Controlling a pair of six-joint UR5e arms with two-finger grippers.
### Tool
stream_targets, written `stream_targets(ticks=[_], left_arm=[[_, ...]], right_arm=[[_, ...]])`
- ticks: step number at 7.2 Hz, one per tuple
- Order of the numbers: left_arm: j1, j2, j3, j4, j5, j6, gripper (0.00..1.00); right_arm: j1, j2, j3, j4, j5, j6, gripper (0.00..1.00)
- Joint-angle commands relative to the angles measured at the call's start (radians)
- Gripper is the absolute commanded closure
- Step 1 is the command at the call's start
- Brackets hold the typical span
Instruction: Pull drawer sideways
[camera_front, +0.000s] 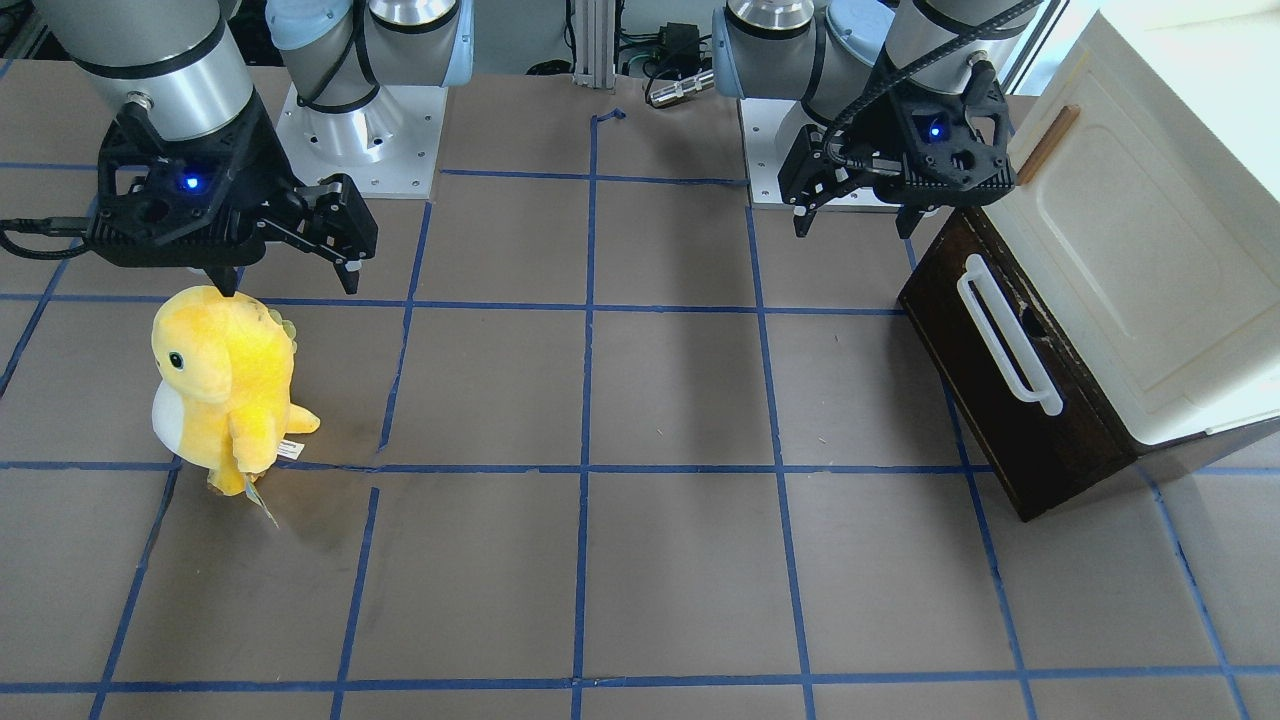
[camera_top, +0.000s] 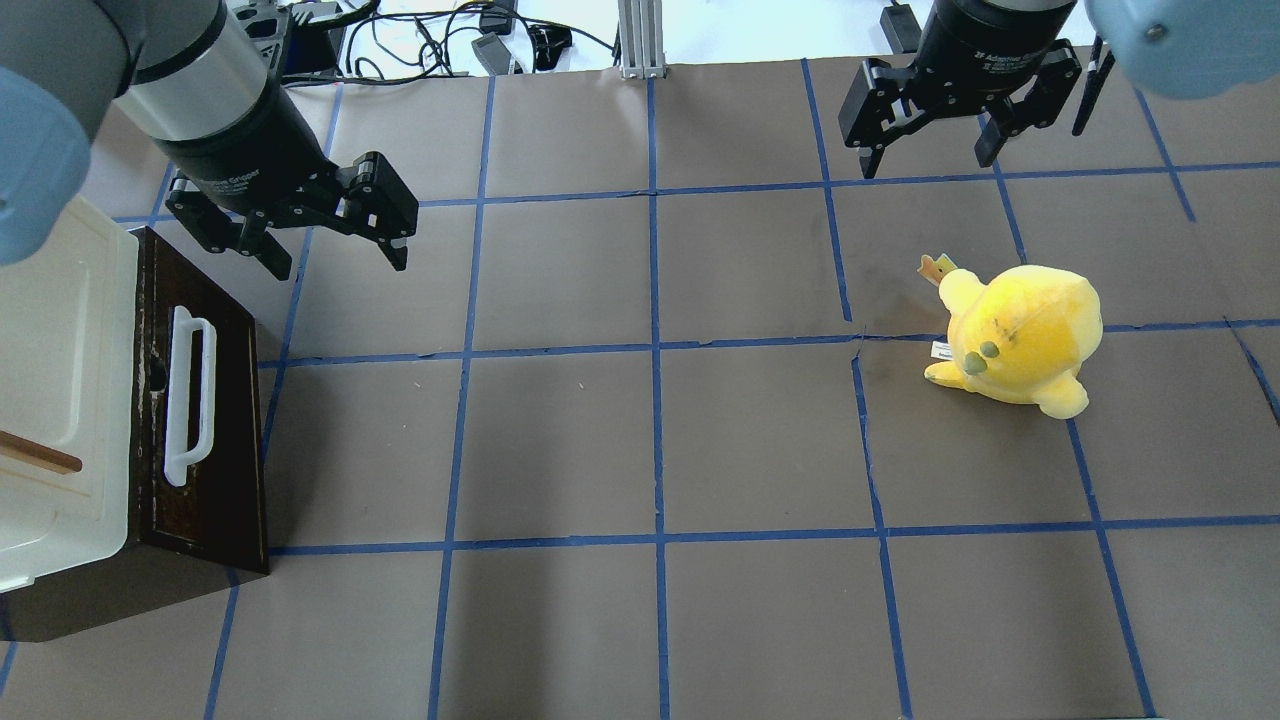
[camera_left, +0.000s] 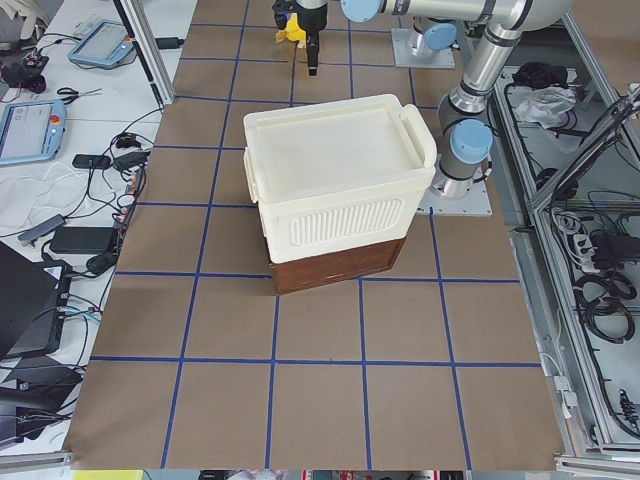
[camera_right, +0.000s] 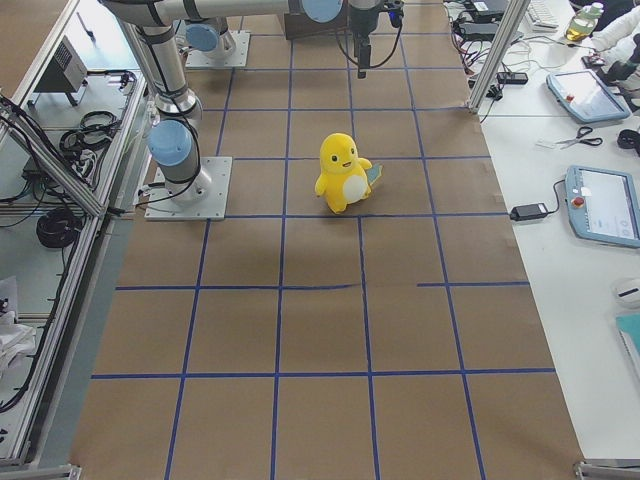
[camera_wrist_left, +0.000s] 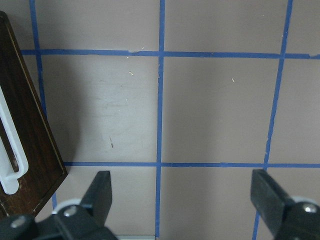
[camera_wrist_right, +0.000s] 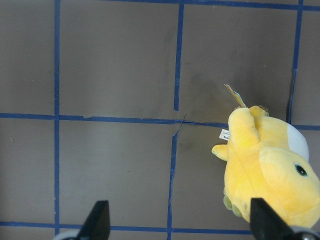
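Observation:
The drawer (camera_top: 225, 420) has a dark brown wooden front and a long white bar handle (camera_top: 190, 395). It sits under a cream-white cabinet at the table's left side and shows no inner tray. It also shows in the front view (camera_front: 985, 400), the left wrist view (camera_wrist_left: 27, 145) and the exterior left view (camera_left: 335, 266). My left gripper (camera_top: 340, 265) is open and empty. It hangs above the table just beyond the drawer's far corner, apart from the handle, and shows in the front view (camera_front: 855, 232). My right gripper (camera_top: 928, 165) is open and empty at the far right.
The cream-white cabinet (camera_top: 50, 350) with a small brown wooden handle (camera_top: 40, 455) sits on top of the drawer unit. A yellow plush dinosaur (camera_top: 1020, 340) stands on the right side below my right gripper (camera_front: 290, 288). Blue tape lines grid the brown table.

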Motion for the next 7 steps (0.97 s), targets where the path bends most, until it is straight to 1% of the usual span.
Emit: stream_targets(ticks=[1,7], left_arm=[[0.000,0.008,-0.003,-0.004,0.002,0.002,0.00],[0.000,-0.004,-0.007,-0.004,0.003,0.003,0.00]], right_arm=[[0.000,0.000,0.000,0.000,0.000,0.000,0.00],[0.000,0.000,0.000,0.000,0.000,0.000,0.00]])
